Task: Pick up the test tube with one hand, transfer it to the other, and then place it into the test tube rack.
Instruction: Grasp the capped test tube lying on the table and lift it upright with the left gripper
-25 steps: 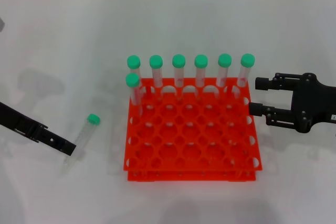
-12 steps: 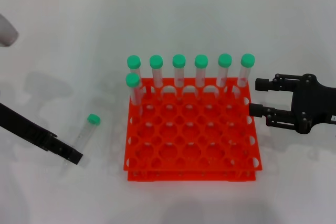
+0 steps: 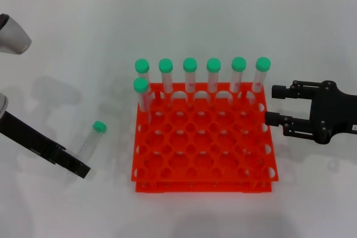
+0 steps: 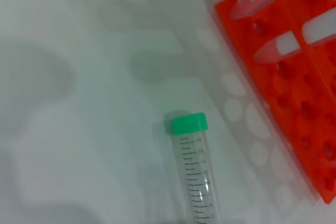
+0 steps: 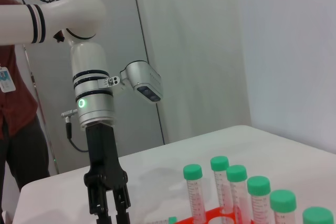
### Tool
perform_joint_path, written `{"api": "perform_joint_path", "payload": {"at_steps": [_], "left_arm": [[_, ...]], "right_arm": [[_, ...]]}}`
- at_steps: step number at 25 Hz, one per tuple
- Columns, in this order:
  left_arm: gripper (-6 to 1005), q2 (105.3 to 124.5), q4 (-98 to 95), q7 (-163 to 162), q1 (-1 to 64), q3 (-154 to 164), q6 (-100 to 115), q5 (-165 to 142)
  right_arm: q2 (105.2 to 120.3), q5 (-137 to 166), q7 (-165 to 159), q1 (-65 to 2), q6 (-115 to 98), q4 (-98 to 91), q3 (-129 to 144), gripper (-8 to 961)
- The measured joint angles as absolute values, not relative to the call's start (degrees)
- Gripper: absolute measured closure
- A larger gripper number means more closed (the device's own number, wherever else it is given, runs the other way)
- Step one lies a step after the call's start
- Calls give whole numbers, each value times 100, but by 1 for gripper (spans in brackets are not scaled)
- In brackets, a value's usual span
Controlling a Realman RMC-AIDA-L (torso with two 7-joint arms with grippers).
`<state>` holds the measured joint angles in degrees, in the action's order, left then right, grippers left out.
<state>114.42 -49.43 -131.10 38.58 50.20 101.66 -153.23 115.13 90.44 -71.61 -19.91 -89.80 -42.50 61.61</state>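
The test tube rack holds seven green-capped tubes. One test tube lies on the bench. The right gripper has spread fingers; the left gripper, can't tell.

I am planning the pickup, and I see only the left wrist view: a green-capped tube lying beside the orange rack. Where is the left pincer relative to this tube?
Observer: In the head view, the left pincer is low by the bottom end of the test tube, opposite the cap and not around it.
Operator: Is the right pincer ready to receive?
Observer: The right pincer is open and empty, just beyond the right side of the test tube rack.
Operator: How full is the rack?
Observer: Seven capped tubes stand in it: six along the far row and one in the second row at the left. The other holes are free.
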Motion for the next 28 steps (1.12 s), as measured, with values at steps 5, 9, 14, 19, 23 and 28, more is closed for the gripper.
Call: {"api": "perform_joint_path", "payload": {"at_steps": [5,9,14,19,23,28], "left_arm": [[293,11440,-4939,-13101,3863,5035,10117,-15398],[302,11455,-4939,-13089,3889,5040,10080,-15502],[312,11462,-4939,-13090,3897,5049,10051,-15510],[323,11462,-4939,-13125,3902,5064,9997,-15517],[437,11461,-4939,-13145,3902,5098,9966,-15522],[467,11484,-4939,-13127,3908,5117,9966,-15522]], "right_arm": [[11513,9044,-7157,-1992,-8977,-4228,6161,364],[11513,9044,-7155,-1994,-8974,-4227,6161,364],[11513,9044,-7132,-1995,-8973,-4227,6161,363],[11513,9044,-7099,-2001,-8973,-4219,6161,363],[11513,9044,-7098,-2013,-8973,-4210,6161,364],[11513,9044,-7099,-2013,-8973,-4209,6161,364]]}}
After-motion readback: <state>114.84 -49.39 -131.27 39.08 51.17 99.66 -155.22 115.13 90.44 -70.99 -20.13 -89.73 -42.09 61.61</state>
